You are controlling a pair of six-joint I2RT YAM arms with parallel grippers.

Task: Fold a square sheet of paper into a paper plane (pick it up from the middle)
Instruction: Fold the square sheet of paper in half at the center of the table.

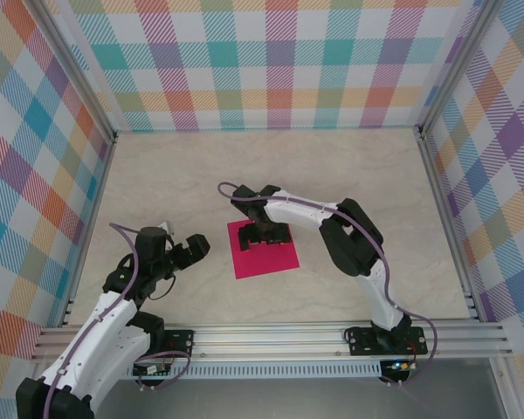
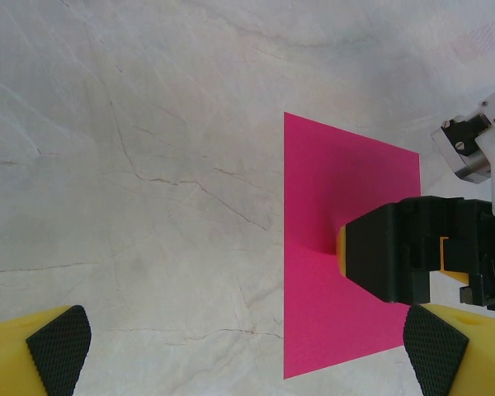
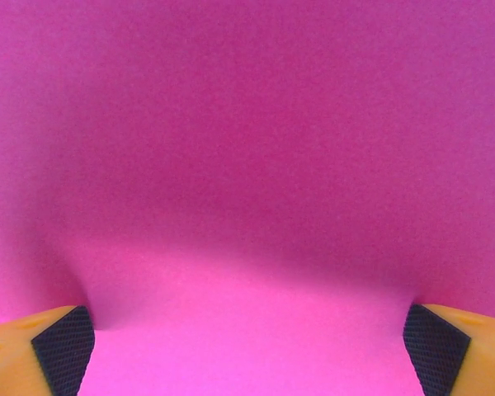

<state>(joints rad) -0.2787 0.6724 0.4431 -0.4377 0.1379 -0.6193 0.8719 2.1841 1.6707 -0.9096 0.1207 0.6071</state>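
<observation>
The square sheet of paper (image 1: 266, 255) is bright magenta-pink and lies flat on the marble table, near the middle. My right gripper (image 1: 266, 236) points down onto its far half, open wide, with both fingertips touching the paper. In the right wrist view the paper (image 3: 247, 165) spans the gap between the pads (image 3: 64, 346) and dips slightly at each tip. My left gripper (image 1: 195, 249) hovers open just left of the sheet, holding nothing. From the left wrist, the sheet (image 2: 330, 313) lies ahead to the right, with the right gripper's black finger (image 2: 388, 256) on it.
Checked walls enclose the table (image 1: 157, 175) on three sides. An aluminium rail (image 1: 271, 336) carrying both arm bases runs along the near edge. The right arm's elbow (image 1: 354, 236) stands to the right of the sheet.
</observation>
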